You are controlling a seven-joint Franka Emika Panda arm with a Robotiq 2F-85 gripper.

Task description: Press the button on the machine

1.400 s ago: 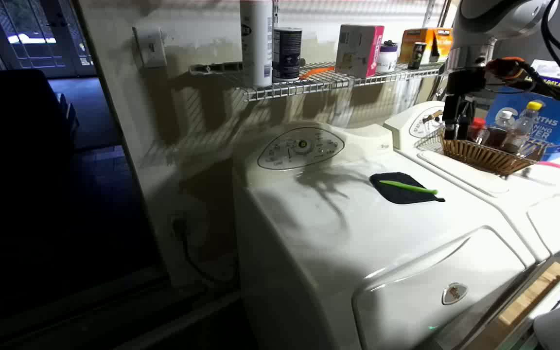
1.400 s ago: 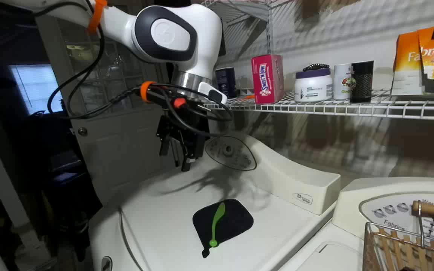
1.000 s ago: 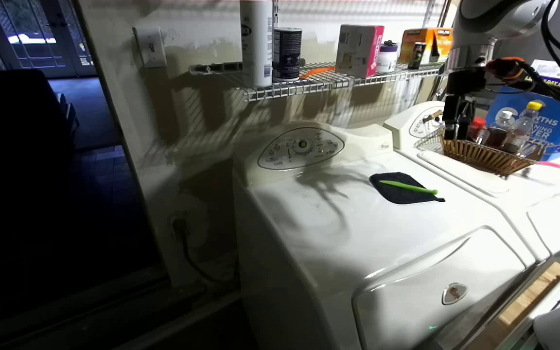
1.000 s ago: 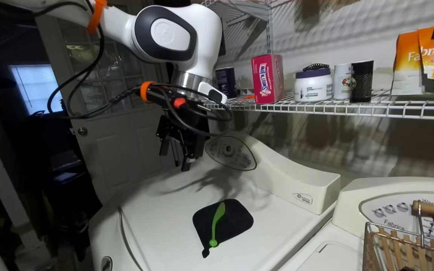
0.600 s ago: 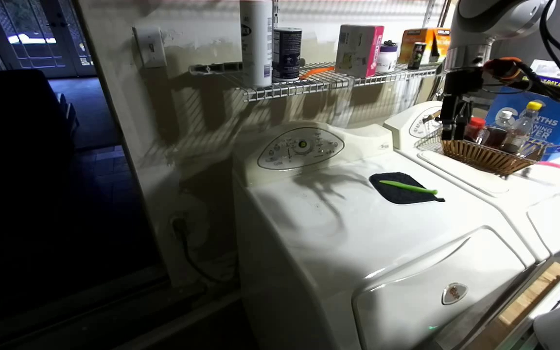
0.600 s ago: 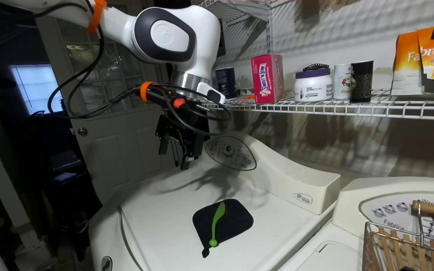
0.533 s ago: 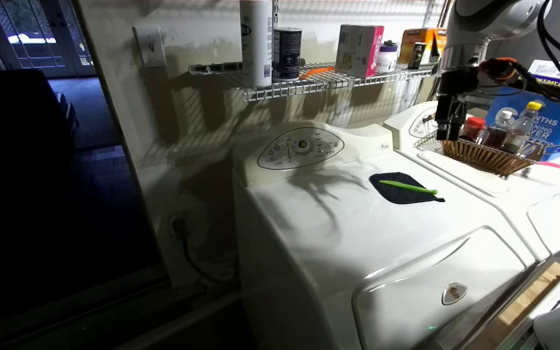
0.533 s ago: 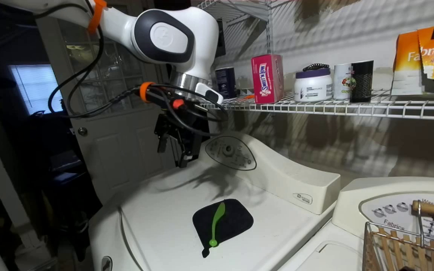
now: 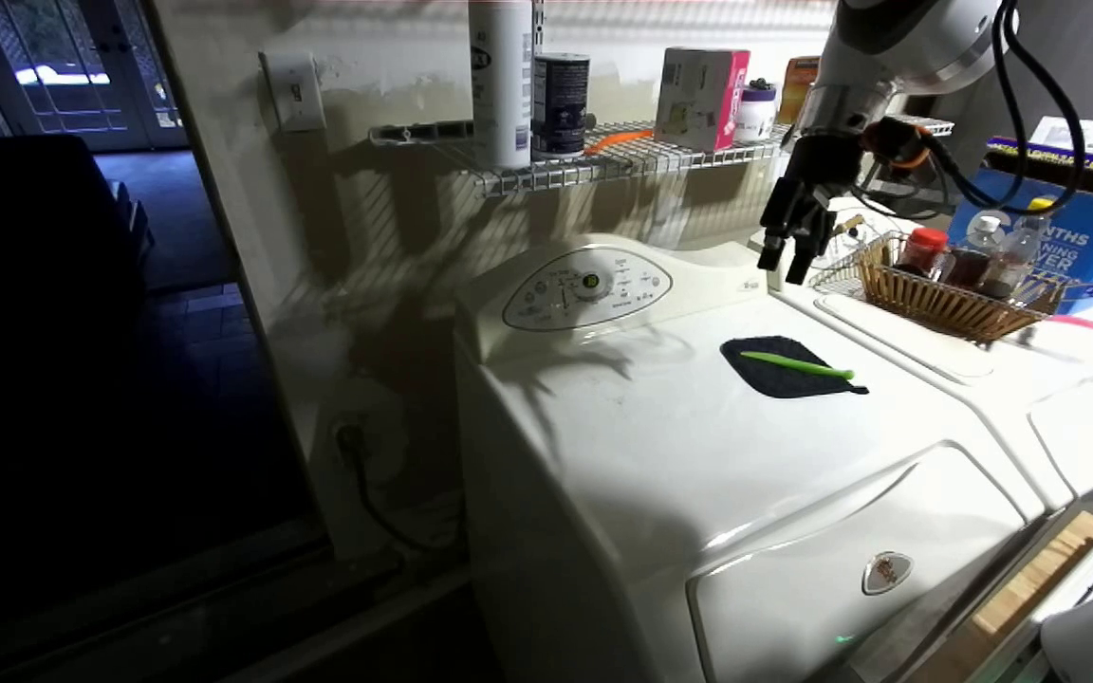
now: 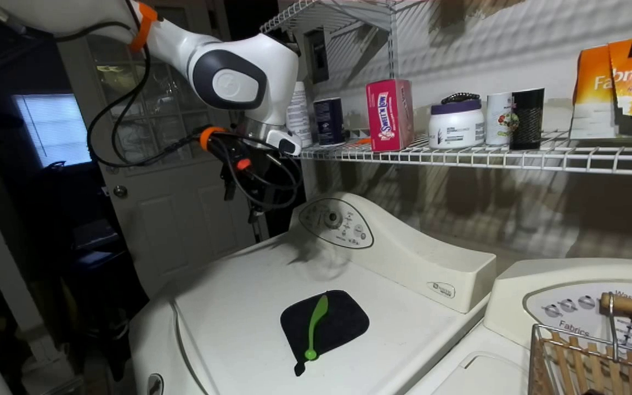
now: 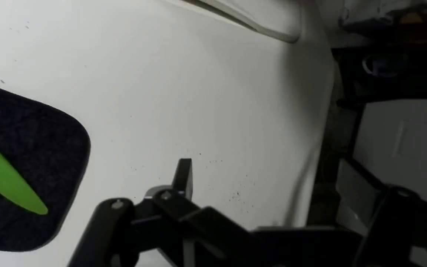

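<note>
Washer top (image 9: pixel 660 436); gripper (image 9: pixel 784 265) above, 2 fingers (image 11: pixel 186 177) spread.

Bright on the machine (image 9: pixel 698 446), dark at left in both exterior views; shadow-striped on the wall (image 9: pixel 395 237) below the shelf (image 9: pixel 603 172); bluish at the window (image 10: pixel 54 130). In the wrist view, dim at right, soft at the fingers (image 11: pixel 184 176).
</note>
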